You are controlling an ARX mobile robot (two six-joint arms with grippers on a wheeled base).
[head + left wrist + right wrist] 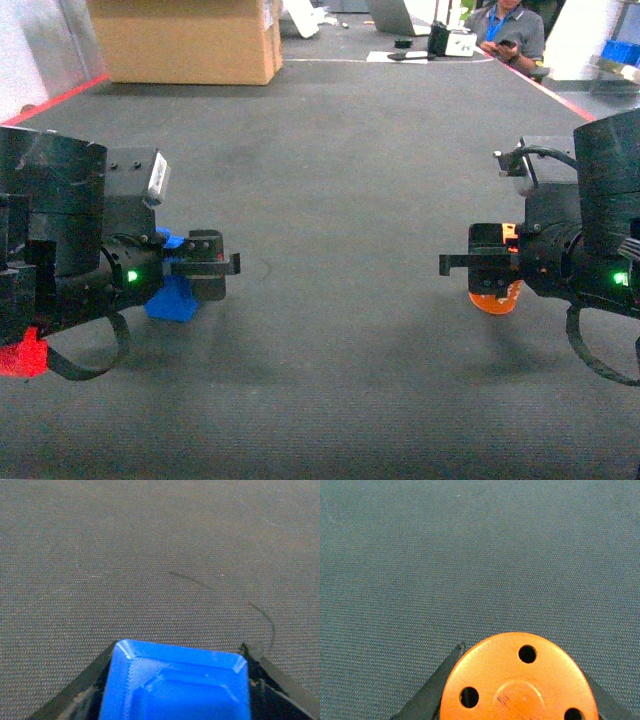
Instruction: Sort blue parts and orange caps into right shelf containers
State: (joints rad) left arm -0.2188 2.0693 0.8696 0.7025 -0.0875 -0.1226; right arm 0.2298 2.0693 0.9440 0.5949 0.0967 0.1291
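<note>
Down at the lower left of the head view, the left pincer is closed around a blue part, which sticks out below and behind its black head. The left wrist view shows this from close up: the blue part fills the bottom of the frame, a blocky piece with a bevelled top edge and a raised inner step, wedged between the two dark fingers that flank it on either side. A thin dark curved mark lies on the grey woven floor mat just ahead of it.

On the right, the right pincer is clamped on an orange cap, which hangs tilted under the pincer head. In the right wrist view the orange cap is a round disc with three small dark holes and a raised centre, held between the dark fingers over the same mat.

Both arms hover low over the mat, well apart from each other, each with a green light on its wrist. A red piece shows at the left arm's base.

Farther back stands a large cardboard box, and a person in a blue shirt sits looking at a phone. No writing, brand or label can be read anywhere; a small white tag on the left arm is too blurred to make out.
</note>
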